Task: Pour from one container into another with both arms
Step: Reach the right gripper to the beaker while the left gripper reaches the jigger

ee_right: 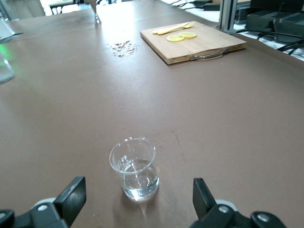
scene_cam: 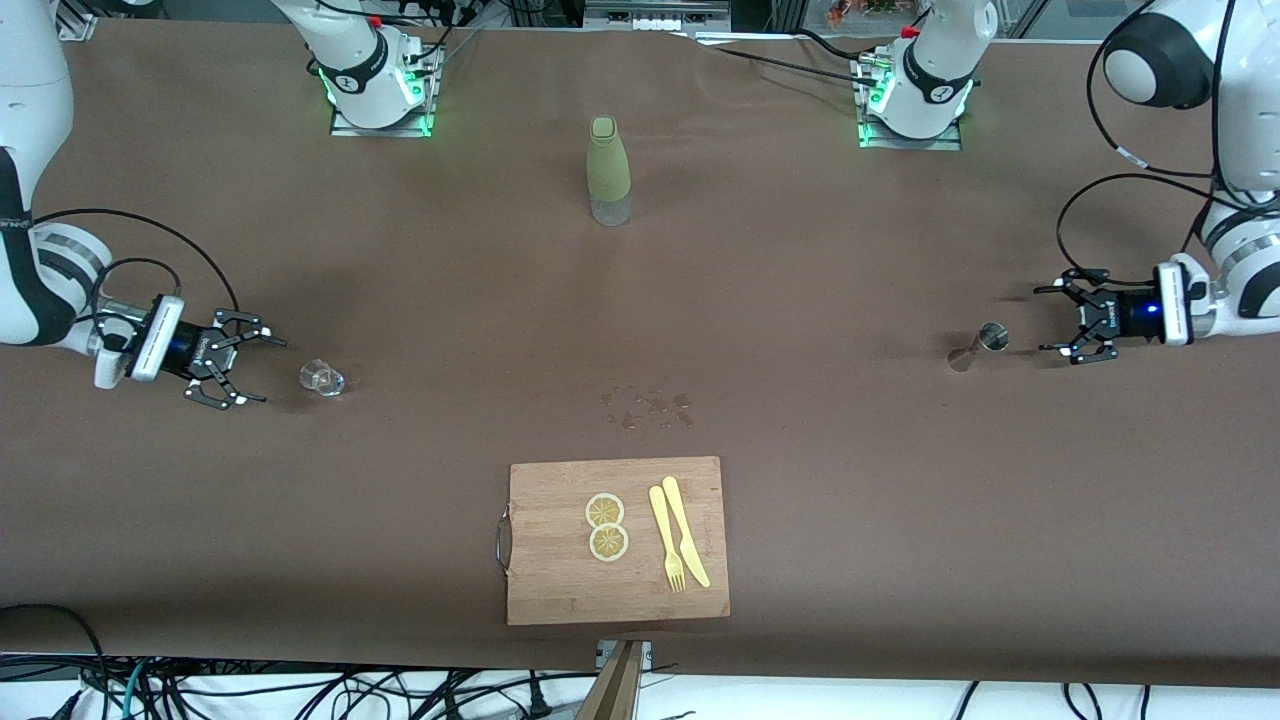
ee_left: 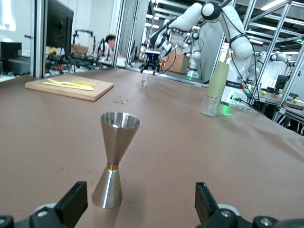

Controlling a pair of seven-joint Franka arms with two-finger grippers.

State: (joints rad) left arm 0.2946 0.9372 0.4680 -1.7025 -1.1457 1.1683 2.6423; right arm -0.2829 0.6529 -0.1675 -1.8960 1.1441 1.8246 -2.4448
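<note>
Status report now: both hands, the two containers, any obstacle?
Left hand open, low beside metal measuring cup, not touching. Right hand open, beside small glass, not touching. Nothing between hands and containers; neither lifted yet.

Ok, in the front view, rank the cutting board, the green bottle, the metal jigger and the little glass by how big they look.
Largest to smallest:
1. cutting board
2. green bottle
3. metal jigger and little glass: they look about alike, so no ranking.

Even overhead light, soft shadows on the brown table (scene_cam: pixel 800 300); green base glow; right wrist view's background glares.
</note>
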